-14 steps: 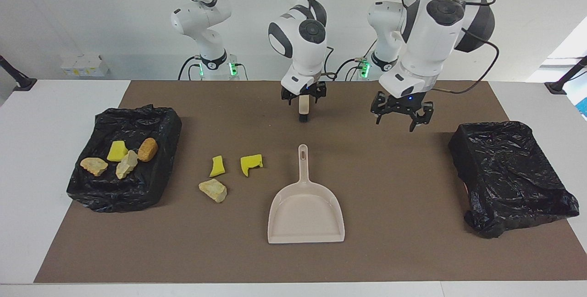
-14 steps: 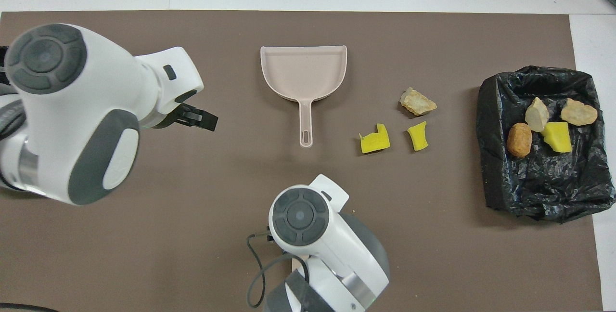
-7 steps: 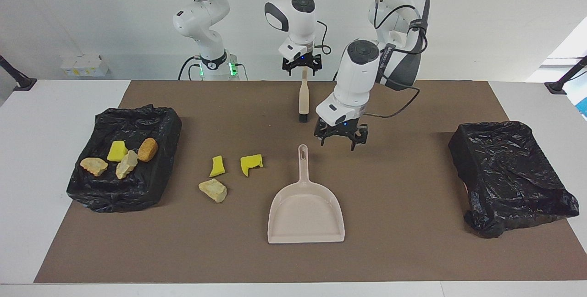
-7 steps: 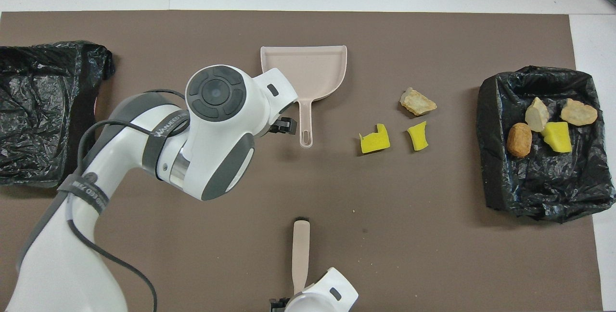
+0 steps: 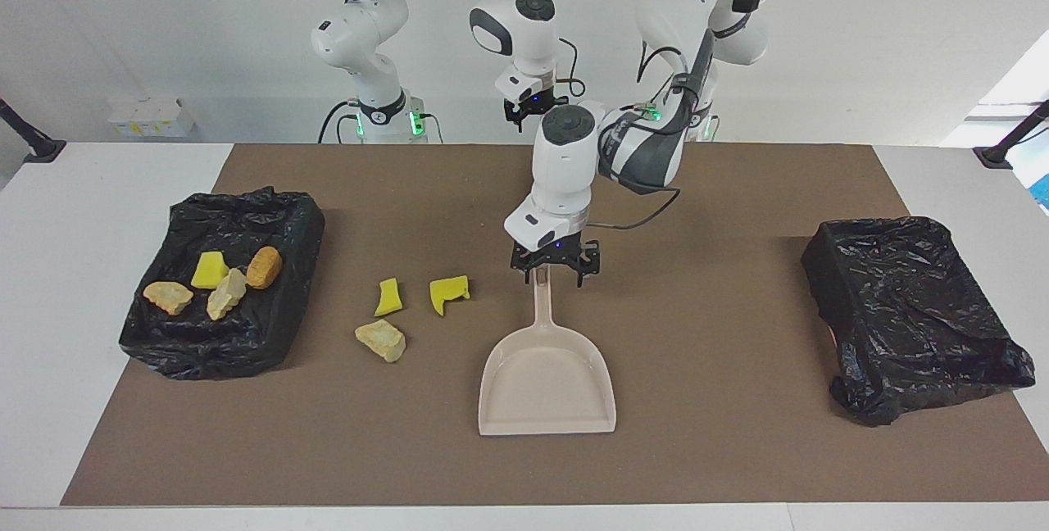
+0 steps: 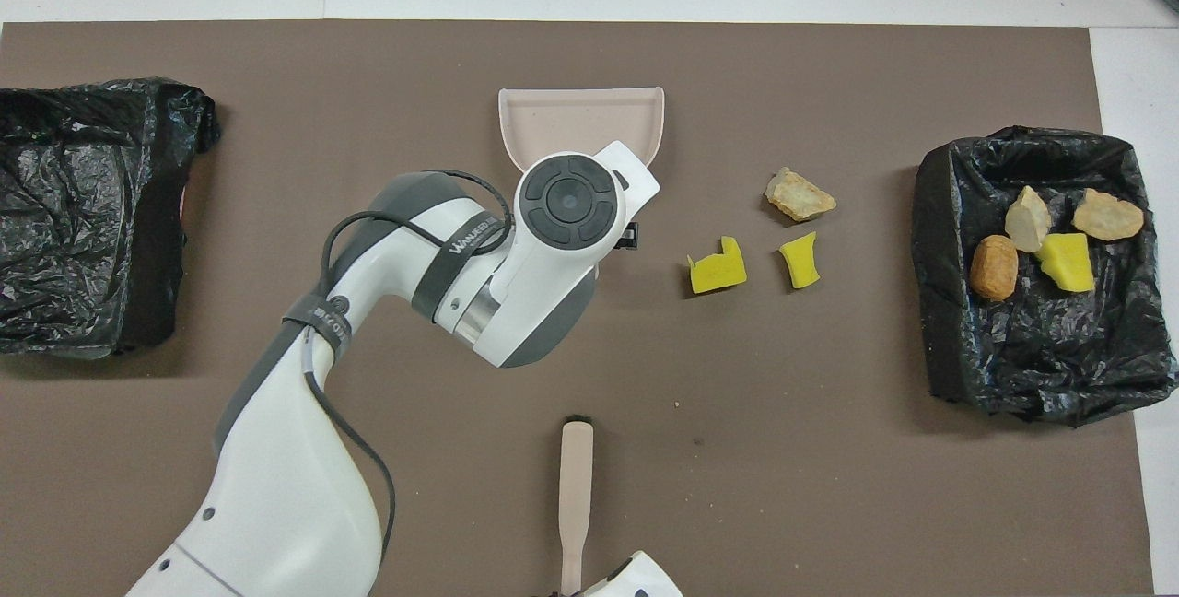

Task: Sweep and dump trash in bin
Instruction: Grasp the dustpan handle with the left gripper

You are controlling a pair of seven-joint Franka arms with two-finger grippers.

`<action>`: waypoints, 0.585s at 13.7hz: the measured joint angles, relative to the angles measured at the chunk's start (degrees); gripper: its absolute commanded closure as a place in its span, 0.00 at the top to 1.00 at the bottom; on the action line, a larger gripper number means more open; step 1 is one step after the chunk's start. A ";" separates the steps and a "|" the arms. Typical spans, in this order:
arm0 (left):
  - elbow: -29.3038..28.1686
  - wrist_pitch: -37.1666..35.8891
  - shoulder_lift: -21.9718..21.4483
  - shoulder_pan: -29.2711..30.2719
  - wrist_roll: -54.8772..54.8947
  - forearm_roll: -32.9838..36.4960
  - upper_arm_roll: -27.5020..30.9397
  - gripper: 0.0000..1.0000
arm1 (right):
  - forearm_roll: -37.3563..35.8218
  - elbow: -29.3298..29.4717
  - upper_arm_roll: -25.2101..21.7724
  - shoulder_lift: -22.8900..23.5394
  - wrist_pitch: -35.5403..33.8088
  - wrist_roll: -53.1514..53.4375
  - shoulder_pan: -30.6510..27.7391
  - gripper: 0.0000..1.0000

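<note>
Trash (image 5: 381, 340) lies in two groups. Three scraps sit on the mat (image 5: 721, 433) just beside the dustpan (image 5: 547, 383), toward the right arm's end of the table. Two are yellow sponge pieces level with the dustpan's handle, and the third is a pale lump beside its pan. Four more scraps, among them an orange-brown oval, rest in the bin (image 5: 246, 211), which is farther from the dustpan the same way. A second bin (image 5: 910, 310), lined in black like the first, stands well apart from the dustpan toward the left arm's end.

The dustpan lies flat with its handle pointing at the robots. The left gripper (image 5: 555, 265) is at the tip of that handle, with its fingers spread to either side of it. Whether they touch it I cannot tell.

The brush (image 6: 576, 496) lies nearer to the robots than the dustpan, in line with its handle, bristle end toward it. The right gripper (image 5: 531, 111) is over the brush's handle end. It is partly hidden by the left arm, so I cannot tell whether it is spread, closed or gripping the brush.
</note>
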 measured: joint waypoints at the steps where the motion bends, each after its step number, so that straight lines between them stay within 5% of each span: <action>1: 1.28 0.11 1.54 -0.12 -0.52 0.23 -0.01 0.85 | 0.00 -0.07 0.00 0.84 0.72 0.00 0.00 0.65; 3: 2.41 0.13 2.46 -0.10 -0.84 0.24 0.11 0.47 | 0.00 -0.07 0.00 2.11 1.27 0.00 0.00 0.64; 5: 2.87 0.13 2.45 -0.06 -1.05 0.24 0.25 0.26 | 0.00 -0.04 0.00 2.32 1.28 0.00 0.00 0.64; 8: 2.91 0.11 2.44 -0.05 -1.06 0.24 0.27 0.24 | 0.00 0.12 0.00 2.32 1.28 0.00 0.00 0.59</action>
